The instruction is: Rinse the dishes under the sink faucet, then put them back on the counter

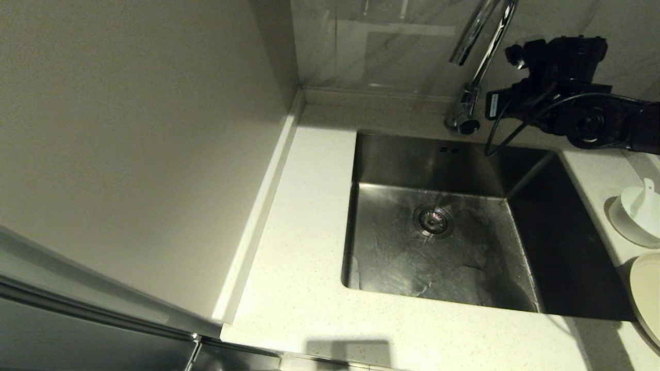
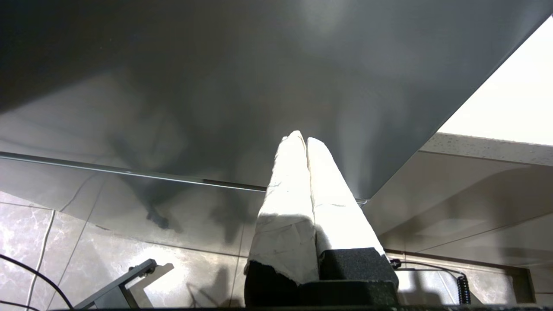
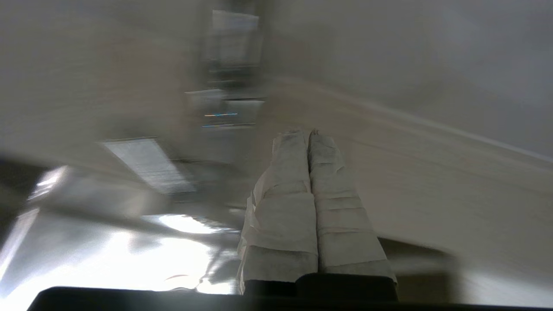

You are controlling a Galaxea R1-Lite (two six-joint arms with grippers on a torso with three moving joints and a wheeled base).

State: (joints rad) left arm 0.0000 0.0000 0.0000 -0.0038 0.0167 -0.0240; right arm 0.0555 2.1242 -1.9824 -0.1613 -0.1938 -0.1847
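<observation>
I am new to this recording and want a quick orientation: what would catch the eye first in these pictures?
The steel sink fills the middle of the head view, its floor wet around the drain. At its back rim the black right gripper, shut and empty, is next to the chrome faucet. A white bowl with a spoon in it sits on the counter at the right.

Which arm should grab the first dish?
Right, probably. The right gripper, shut and empty, is up by the faucet, on the side where the bowl and plate sit. The left gripper is parked below the counter.
</observation>
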